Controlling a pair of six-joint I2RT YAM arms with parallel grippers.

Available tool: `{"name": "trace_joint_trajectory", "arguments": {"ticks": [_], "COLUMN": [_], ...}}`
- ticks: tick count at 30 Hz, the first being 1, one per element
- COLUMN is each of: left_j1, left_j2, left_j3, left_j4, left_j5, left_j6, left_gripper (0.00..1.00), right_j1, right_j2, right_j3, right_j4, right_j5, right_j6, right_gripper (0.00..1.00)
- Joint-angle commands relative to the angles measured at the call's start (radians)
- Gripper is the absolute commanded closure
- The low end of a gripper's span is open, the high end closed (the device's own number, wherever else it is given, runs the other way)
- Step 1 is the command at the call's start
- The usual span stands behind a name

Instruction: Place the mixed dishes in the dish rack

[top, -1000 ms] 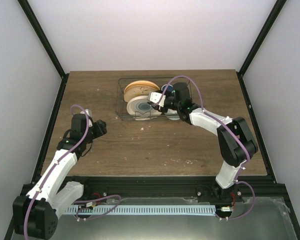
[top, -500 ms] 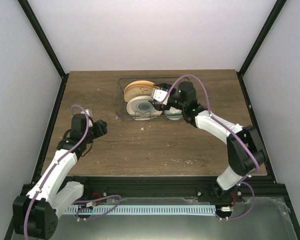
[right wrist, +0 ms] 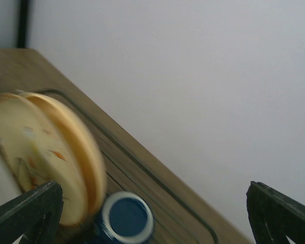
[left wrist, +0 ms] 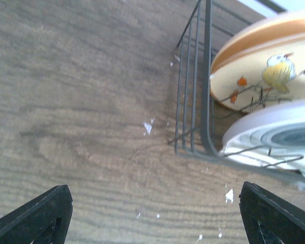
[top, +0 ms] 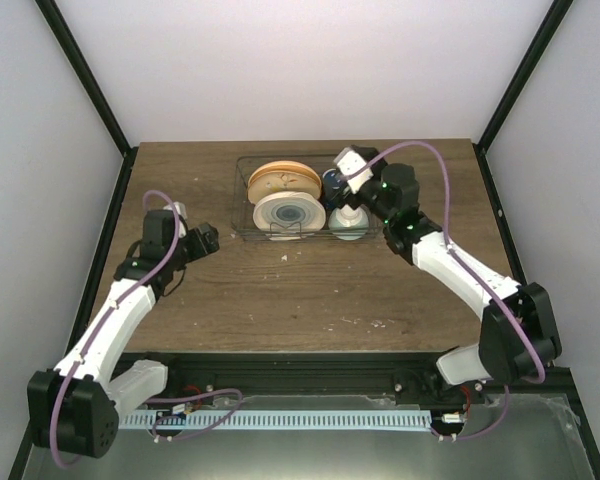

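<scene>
The dish rack [top: 242,200] stands at the back middle of the table. An orange plate with a bird picture [top: 278,178] and a cream plate with blue-grey rings [top: 290,213] stand on edge in it. A dark blue mug [top: 334,183] and a small mint-green bowl [top: 350,222] sit in its right part. My right gripper [top: 345,170] hovers open above the mug [right wrist: 126,218], holding nothing, with the orange plate [right wrist: 46,152] to its left. My left gripper [top: 208,240] is open over bare table left of the rack [left wrist: 195,101], facing the orange plate [left wrist: 259,71] and the cream plate [left wrist: 274,137].
Small white crumbs [left wrist: 148,127] lie on the wood near the rack's front left corner. Black frame posts [top: 90,80] rise at the table's back corners, with white walls behind. A dark rail runs along the near edge [top: 300,365].
My right gripper opened wide and pulled up and back to the right, away from the cream plate, which stays standing in the rack. My left gripper opened wider and shifted slightly forward.
</scene>
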Motion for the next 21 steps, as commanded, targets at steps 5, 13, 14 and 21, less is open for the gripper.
{"name": "trace_joint_trajectory", "arguments": {"ticks": [5, 13, 14, 21], "left_j1": [0.208, 0.226, 0.226, 0.226], "left_j2": [0.169, 0.222, 0.219, 0.204], "left_j3": [0.175, 0.217, 0.214, 0.204], "left_j4": [0.072, 0.056, 0.056, 0.054], "left_j5": [0.165, 0.059, 0.05, 0.018], "left_j6": [0.055, 0.056, 0.057, 0.063], "left_gripper": [0.08, 0.07, 0.07, 0.07], "right_j1": [-0.475, -0.707, -0.709, -0.712], "right_j2": [-0.026, 0.01, 0.017, 0.039], "right_j3": [0.036, -0.099, -0.115, -0.178], "right_j4": [-0.135, -0.167, -0.163, -0.123], "right_j5": [0.027, 0.091, 0.098, 0.101], "right_j6": [0.512, 0.705, 0.705, 0.696], "right_gripper": [0.0, 0.0, 0.0, 0.0]}}
